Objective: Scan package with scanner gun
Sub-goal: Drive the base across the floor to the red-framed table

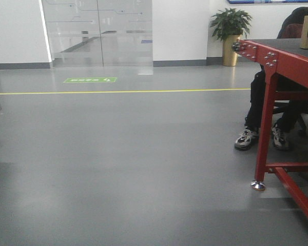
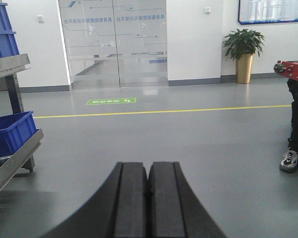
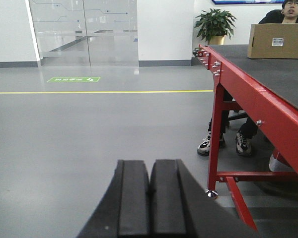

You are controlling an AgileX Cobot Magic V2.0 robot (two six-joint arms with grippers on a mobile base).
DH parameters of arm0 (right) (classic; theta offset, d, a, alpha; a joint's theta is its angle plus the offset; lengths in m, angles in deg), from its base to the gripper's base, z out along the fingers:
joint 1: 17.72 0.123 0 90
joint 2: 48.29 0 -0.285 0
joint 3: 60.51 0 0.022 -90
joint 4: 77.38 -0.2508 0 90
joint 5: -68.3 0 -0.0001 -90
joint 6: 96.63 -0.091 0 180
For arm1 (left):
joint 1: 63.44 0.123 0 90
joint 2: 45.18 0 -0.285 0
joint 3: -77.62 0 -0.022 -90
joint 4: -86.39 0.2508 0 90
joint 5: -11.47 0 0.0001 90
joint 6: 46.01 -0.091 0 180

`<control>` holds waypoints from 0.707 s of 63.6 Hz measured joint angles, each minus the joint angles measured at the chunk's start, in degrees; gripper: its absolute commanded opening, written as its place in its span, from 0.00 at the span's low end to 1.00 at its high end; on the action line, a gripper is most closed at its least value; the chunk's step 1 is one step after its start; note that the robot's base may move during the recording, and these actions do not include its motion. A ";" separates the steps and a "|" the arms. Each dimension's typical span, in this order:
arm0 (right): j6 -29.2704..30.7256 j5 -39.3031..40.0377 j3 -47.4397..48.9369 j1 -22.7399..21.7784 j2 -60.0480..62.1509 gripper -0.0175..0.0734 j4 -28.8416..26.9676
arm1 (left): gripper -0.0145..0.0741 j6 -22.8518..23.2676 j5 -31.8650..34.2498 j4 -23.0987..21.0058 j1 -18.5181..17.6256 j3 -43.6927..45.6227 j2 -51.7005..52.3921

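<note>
At the right gripper (image 3: 150, 168) the two black pads sit pressed flat together with nothing between them, low over the grey floor (image 3: 64, 129). The left gripper (image 2: 148, 171) looks just the same: pads closed, holding nothing.

Up and to the right of the right gripper runs the red-framed bench (image 3: 258, 101), its dark top well above the pads. Far along that top, ahead and to the right, stands the package (image 3: 278, 40), its white label (image 3: 277, 42) facing this way. A seated person (image 3: 294, 9) is right behind it. The scanner gun is nowhere in these views, so I cannot say where it lies.

As I judge it, that is the first risk: reaching for the gun means first finding it. An arm lifting from this low could also clip the bench's red rail, and the person sits near enough to the package that a wide swing would come close to them. The label is small, so a poor angle may miss it.

The label's print is too small to read. Ahead and left, a green floor sign (image 3: 73, 79) carries white characters I cannot make out, as do the glass doors (image 2: 114, 42).
</note>
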 measured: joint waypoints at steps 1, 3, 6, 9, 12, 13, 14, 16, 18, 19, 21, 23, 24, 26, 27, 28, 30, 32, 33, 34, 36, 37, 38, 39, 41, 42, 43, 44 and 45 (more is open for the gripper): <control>0.00 0.00 0.00 0.00 0.00 0.02 0.00 | 0.04 0.00 0.00 0.00 0.00 0.00 0.00; 0.00 0.00 0.00 0.00 0.00 0.02 0.00 | 0.04 0.00 0.00 0.00 0.00 0.00 0.00; 0.00 0.00 0.00 0.00 0.00 0.02 0.00 | 0.04 0.00 0.00 0.00 0.00 0.00 0.00; 0.00 0.00 0.00 0.00 0.00 0.02 0.00 | 0.04 0.00 0.00 0.00 0.00 0.00 0.00; 0.00 0.00 0.00 0.00 0.00 0.02 0.00 | 0.04 0.00 0.00 0.00 0.00 0.00 0.00; 0.00 0.00 0.00 0.00 0.00 0.02 0.00 | 0.04 0.00 0.00 0.00 0.00 0.00 0.00; 0.00 0.00 0.00 0.00 0.00 0.02 0.00 | 0.04 0.00 0.00 0.00 0.00 0.00 0.00; 0.00 0.00 0.00 0.00 0.00 0.02 0.00 | 0.04 0.00 0.00 0.00 0.00 0.00 0.00; 0.00 0.00 0.00 0.00 0.00 0.02 0.00 | 0.04 0.00 0.00 0.00 0.00 0.00 0.00; 0.00 0.00 0.00 0.00 0.00 0.02 0.00 | 0.04 0.00 0.00 0.00 0.00 0.00 0.00; 0.00 0.00 0.00 0.00 0.00 0.02 0.00 | 0.04 0.00 0.00 0.00 0.00 0.00 0.00; 0.00 0.00 0.00 0.00 0.00 0.02 0.00 | 0.04 0.00 0.00 0.00 0.00 0.00 0.00; 0.00 0.00 0.00 0.00 0.00 0.02 0.00 | 0.04 0.00 0.00 0.00 0.00 0.00 0.00; 0.00 0.00 0.00 0.00 0.00 0.02 0.00 | 0.04 0.00 0.00 0.00 0.00 0.00 0.00; 0.00 0.00 0.00 0.00 0.00 0.02 0.00 | 0.04 0.00 0.00 0.00 0.00 0.00 0.00; 0.00 0.00 0.00 0.00 0.00 0.02 0.00 | 0.04 0.00 0.00 0.00 0.00 0.00 0.00; 0.00 0.00 0.00 0.00 0.00 0.02 0.00 | 0.04 0.00 0.00 0.00 0.00 0.00 0.00; 0.00 0.00 0.00 0.00 0.00 0.02 0.00 | 0.04 0.00 0.00 0.00 0.00 0.00 0.00; 0.00 0.00 0.00 0.00 0.00 0.02 0.00 | 0.04 0.00 0.00 0.00 0.00 0.00 0.00; 0.00 0.00 0.00 0.00 0.00 0.02 0.00 | 0.04 0.00 0.00 0.00 0.00 0.00 0.00; 0.00 0.00 0.00 0.00 0.00 0.02 0.00 | 0.04 0.00 0.00 0.00 0.00 0.00 0.00; 0.00 0.00 0.00 0.00 0.00 0.02 0.00 | 0.04 0.00 0.00 0.00 0.00 0.00 0.00; 0.00 0.00 0.00 0.00 0.00 0.02 0.00 | 0.04 0.00 0.00 0.00 0.00 0.00 0.00; 0.00 0.00 0.00 0.00 0.00 0.02 0.00 | 0.04 0.00 0.00 0.00 0.00 0.00 0.00; 0.00 0.00 0.00 0.00 0.00 0.02 0.00 | 0.04 0.00 0.00 0.00 0.00 0.00 0.00; 0.00 0.00 0.00 0.00 0.00 0.02 0.00 | 0.04 0.00 0.00 0.00 0.00 0.00 0.00; 0.00 0.00 0.00 0.00 0.00 0.02 0.00 | 0.04 0.00 0.00 0.00 0.00 0.00 0.00; 0.00 0.00 0.00 0.00 0.00 0.02 0.00 | 0.04 0.00 0.00 0.00 0.00 0.00 0.00; 0.00 0.00 0.00 0.00 0.00 0.02 0.00 | 0.04 0.00 0.00 0.00 0.00 0.00 0.00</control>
